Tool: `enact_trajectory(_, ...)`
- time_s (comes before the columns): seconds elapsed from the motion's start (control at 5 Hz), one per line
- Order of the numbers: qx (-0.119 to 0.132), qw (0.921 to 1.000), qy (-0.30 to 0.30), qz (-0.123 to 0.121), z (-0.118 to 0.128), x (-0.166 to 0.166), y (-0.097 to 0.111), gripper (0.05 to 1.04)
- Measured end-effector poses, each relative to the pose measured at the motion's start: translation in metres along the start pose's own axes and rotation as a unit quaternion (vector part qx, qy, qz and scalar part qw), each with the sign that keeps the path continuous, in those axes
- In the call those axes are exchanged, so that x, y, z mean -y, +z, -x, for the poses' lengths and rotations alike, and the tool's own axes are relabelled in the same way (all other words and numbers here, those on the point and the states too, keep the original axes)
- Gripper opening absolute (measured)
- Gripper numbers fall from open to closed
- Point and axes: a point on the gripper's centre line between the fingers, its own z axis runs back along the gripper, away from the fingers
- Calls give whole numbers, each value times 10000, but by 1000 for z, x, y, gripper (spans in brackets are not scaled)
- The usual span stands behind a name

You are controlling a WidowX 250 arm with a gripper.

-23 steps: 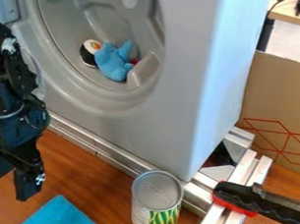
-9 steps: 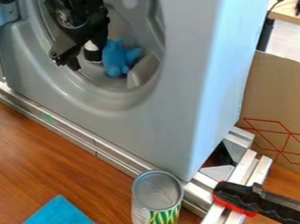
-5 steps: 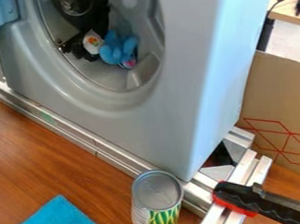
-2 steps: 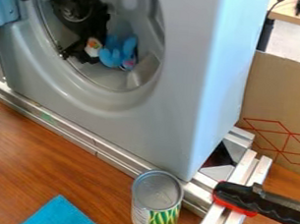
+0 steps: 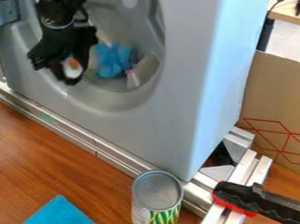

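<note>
The black gripper (image 5: pixel 56 71) hangs at the left rim of the round opening in the grey washer-like housing (image 5: pixel 173 111). It is shut on a small black-and-white plush toy (image 5: pixel 72 68) with an orange spot, which is partly hidden by the gripper. To the right, inside the drum, lies a blue plush toy (image 5: pixel 113 60) with a bit of pink at its lower right, apart from the gripper.
Metal rails (image 5: pixel 90 145) run along the housing's base. On the wooden table (image 5: pixel 36 163) stand a can (image 5: pixel 157 203) and, left of it, a blue cloth (image 5: pixel 62 216). A black-handled tool (image 5: pixel 257 202) lies over the right rails, before a cardboard box (image 5: pixel 282 96).
The arm came up from the lower left into the drum, and the gripper took hold of the black-and-white toy. It has since drawn it toward the opening's front left; the blue toy shifted a little.
</note>
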Motion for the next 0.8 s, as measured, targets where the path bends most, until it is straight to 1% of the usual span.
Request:
enact_trajectory(0.2,-248,9964,-667,-464,9,-28,-1,585)
enact_trajectory(0.4,-402,9903,-1075,-788,14,-48,0,585)
enact_trajectory(0.6,-652,9786,-1676,-1004,22,-76,-2,586)
enact_trajectory(0.8,-762,9688,-2148,-969,31,-91,-4,586)
